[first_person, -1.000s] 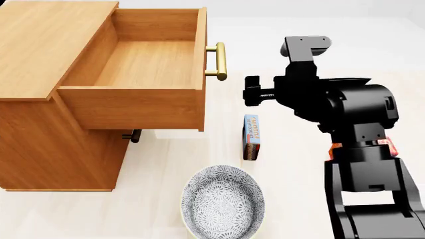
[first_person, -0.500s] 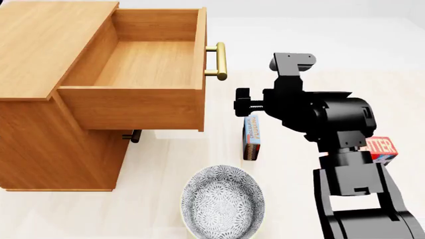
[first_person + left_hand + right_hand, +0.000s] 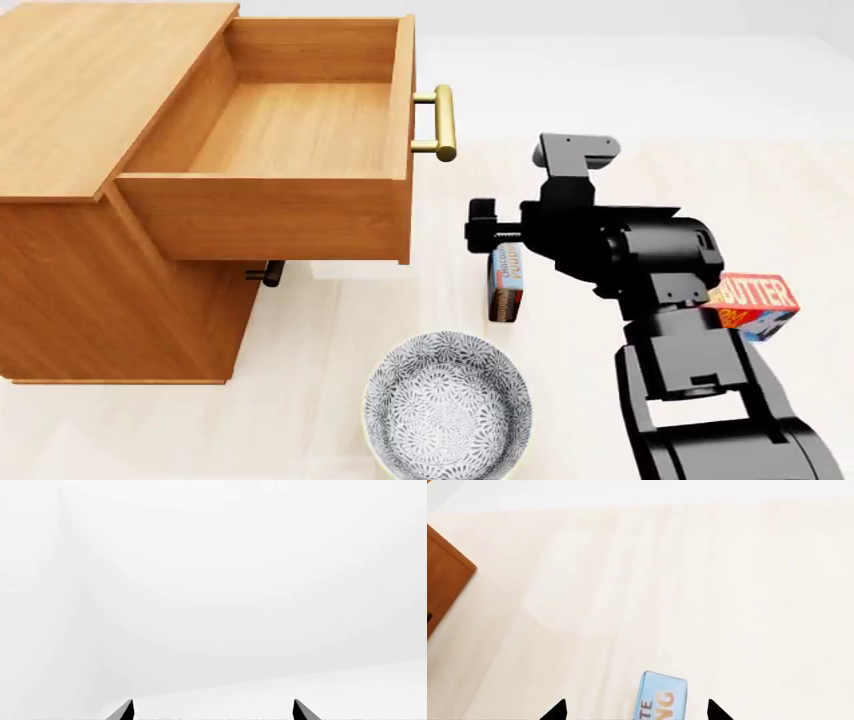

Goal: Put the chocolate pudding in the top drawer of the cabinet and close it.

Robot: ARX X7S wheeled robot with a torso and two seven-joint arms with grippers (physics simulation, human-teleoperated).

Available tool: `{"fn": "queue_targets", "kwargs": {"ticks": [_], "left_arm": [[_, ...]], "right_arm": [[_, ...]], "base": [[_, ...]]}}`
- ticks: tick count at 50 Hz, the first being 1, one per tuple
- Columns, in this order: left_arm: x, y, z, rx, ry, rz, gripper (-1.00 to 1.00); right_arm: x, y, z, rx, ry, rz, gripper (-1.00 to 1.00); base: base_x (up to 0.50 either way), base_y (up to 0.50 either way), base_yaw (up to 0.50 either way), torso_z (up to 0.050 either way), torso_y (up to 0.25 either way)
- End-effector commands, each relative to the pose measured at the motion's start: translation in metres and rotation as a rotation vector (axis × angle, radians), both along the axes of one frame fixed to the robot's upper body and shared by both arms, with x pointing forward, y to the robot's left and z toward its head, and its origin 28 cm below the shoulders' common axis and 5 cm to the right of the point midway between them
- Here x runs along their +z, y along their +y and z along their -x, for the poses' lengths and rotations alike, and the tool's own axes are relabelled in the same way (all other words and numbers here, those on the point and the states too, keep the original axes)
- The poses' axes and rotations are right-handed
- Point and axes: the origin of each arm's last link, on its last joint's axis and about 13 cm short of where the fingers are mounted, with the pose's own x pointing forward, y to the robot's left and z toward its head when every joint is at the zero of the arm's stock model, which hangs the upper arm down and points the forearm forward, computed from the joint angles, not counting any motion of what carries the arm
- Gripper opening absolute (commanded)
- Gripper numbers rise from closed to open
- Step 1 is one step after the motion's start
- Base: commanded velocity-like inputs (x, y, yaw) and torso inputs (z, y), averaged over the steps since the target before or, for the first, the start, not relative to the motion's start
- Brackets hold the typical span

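The chocolate pudding (image 3: 506,283), a thin box with a blue edge, stands on edge on the pale floor right of the cabinet (image 3: 94,120). The top drawer (image 3: 287,130) is pulled out and empty, its brass handle (image 3: 441,122) facing right. My right arm (image 3: 601,240) hangs just over the pudding. In the right wrist view my right gripper (image 3: 635,711) is open, and the pudding's blue edge (image 3: 660,697) lies between its fingertips, apart from both. My left gripper (image 3: 211,711) is open, holds nothing and faces a white wall.
A patterned grey bowl (image 3: 449,405) sits in front of the pudding. A red-orange BUTTER box (image 3: 755,300) lies right of my right arm. A lower drawer handle (image 3: 267,273) shows under the open drawer. A cabinet corner (image 3: 444,580) appears in the right wrist view.
My right arm has moved left and down over the pudding, covering its upper end. The BUTTER box behind the arm has come into view. Nothing else moved.
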Motion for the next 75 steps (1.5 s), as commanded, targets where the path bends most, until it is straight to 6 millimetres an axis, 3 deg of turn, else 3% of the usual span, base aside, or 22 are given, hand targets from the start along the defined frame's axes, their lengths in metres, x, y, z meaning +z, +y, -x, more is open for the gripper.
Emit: {"fn": "queue_targets", "kwargs": {"ticks": [1, 43, 73, 74, 75], "left_arm": [[0.0012, -0.0001, 0.0007, -0.001, 0.014, 0.000, 1.00], [-0.0058, 0.0001, 0.0003, -0.002, 0.042, 0.003, 1.00], [-0.0079, 0.0006, -0.0003, 0.003, 0.046, 0.018, 1.00], [-0.0079, 0.0007, -0.0003, 0.003, 0.045, 0.019, 1.00], [-0.0079, 0.0008, -0.0003, 0.003, 0.045, 0.019, 1.00]], "right_arm": [[-0.0080, 0.0016, -0.0022, -0.001, 0.013, -0.002, 1.00], [-0.0083, 0.0024, -0.0004, 0.001, 0.015, 0.001, 1.00], [-0.0106, 0.0021, 0.0009, 0.004, 0.019, -0.003, 1.00], [-0.0107, 0.0022, 0.0010, 0.004, 0.017, -0.003, -1.00], [-0.0106, 0.0021, 0.0010, 0.000, 0.017, -0.002, -1.00]], "base": [[0.00, 0.00, 0.00, 0.000, 0.000], [0.00, 0.00, 0.00, 0.000, -0.094], [0.00, 0.00, 0.00, 0.000, -0.022], [0.00, 0.00, 0.00, 0.000, 0.000], [0.00, 0.00, 0.00, 0.000, 0.000]]}}
